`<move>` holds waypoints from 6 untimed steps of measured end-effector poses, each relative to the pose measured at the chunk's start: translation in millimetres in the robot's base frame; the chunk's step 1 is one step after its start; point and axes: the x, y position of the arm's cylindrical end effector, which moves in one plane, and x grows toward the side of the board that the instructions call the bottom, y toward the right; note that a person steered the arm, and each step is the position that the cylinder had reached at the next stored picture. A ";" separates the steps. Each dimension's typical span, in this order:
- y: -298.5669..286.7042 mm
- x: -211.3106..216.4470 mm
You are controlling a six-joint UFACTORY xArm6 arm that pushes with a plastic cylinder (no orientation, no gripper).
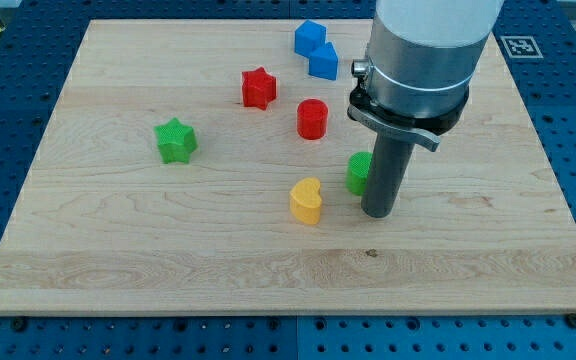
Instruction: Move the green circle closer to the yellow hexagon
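Observation:
A green block (pixel 358 172), round as far as it shows, lies right of the board's middle, its right side hidden by my rod. My tip (pixel 379 213) rests on the board, touching the green block's lower right side. A yellow block (pixel 307 200), heart-like in outline, lies a short way to the lower left of the green one. No other yellow block shows; the arm covers part of the board's upper right.
A green star (pixel 175 140) lies at the left. A red star (pixel 258 88) and a red cylinder (pixel 312 118) lie above the middle. Two blue blocks (pixel 310 37) (pixel 323 62) lie near the top edge. The wooden board (pixel 118 250) sits on a blue perforated table.

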 end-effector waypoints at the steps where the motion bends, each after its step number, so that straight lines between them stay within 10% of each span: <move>1: 0.0 0.0; 6: -12.0 -43.2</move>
